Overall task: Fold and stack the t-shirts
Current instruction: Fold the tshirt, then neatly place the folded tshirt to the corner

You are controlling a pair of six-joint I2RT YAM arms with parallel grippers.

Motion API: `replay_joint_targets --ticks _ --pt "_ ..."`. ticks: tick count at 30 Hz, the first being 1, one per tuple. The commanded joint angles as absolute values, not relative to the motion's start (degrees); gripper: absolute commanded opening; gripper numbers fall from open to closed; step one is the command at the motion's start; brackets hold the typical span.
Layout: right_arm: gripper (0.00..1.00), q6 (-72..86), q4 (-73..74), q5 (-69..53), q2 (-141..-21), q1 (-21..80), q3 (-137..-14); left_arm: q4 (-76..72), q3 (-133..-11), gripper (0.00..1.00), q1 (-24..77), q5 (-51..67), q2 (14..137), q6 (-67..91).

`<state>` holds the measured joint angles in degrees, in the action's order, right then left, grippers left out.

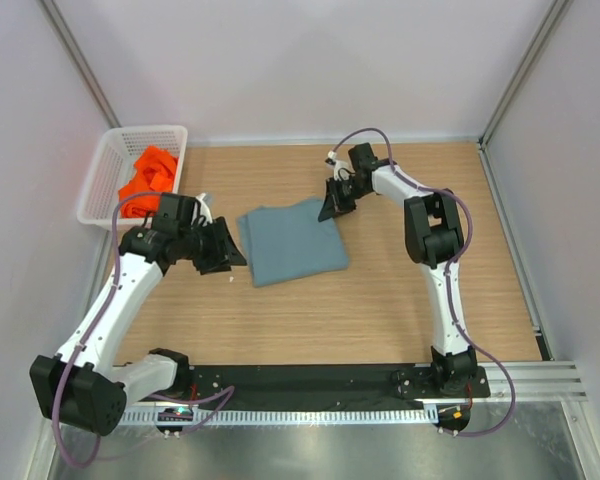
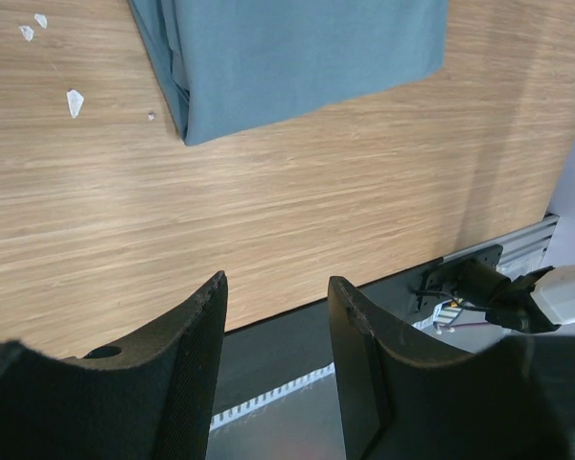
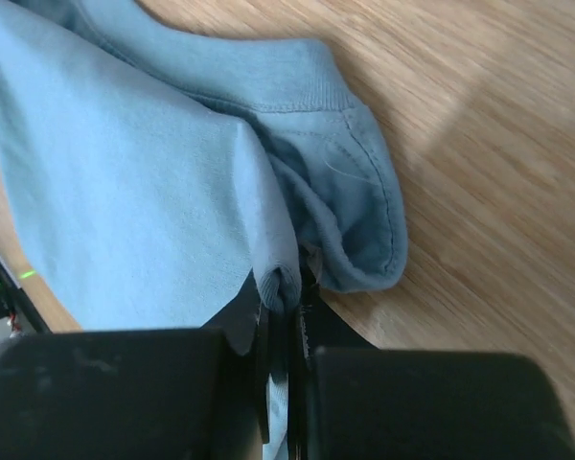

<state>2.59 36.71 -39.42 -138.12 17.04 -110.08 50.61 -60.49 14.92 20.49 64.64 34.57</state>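
The grey-blue t-shirt (image 1: 292, 241) lies folded into a rough square on the middle of the wooden table; it also shows in the left wrist view (image 2: 297, 57). My right gripper (image 1: 332, 208) is shut on its far right corner, pinching a fold of cloth (image 3: 287, 278) by the collar (image 3: 364, 192). My left gripper (image 1: 225, 252) is open and empty just left of the shirt's near left corner (image 2: 273, 287). The orange t-shirt (image 1: 148, 175) lies crumpled in the white basket at the far left.
The white lattice basket (image 1: 110, 160) stands at the table's far left corner. Small white scraps (image 2: 74, 101) lie on the wood left of the shirt. A black strip and cable rail (image 1: 310, 385) run along the near edge.
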Motion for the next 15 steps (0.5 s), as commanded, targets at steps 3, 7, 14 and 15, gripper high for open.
replay_joint_targets --ticks 3,7,14,15 --pt "0.02 7.11 39.28 -22.7 -130.37 17.67 -105.48 50.89 -58.89 0.48 14.77 20.48 62.49 35.33" --pt "0.02 5.02 44.54 -9.95 -124.56 17.75 -105.11 50.19 -58.1 0.48 14.77 21.09 62.67 35.24" --pt "0.02 -3.77 54.75 9.3 -124.01 14.42 -115.21 49.13 -54.32 0.47 14.94 21.01 63.63 35.42" --pt "0.01 -4.65 54.58 9.14 -124.1 13.46 -115.83 48.96 -53.97 0.47 14.85 21.01 63.81 35.42"
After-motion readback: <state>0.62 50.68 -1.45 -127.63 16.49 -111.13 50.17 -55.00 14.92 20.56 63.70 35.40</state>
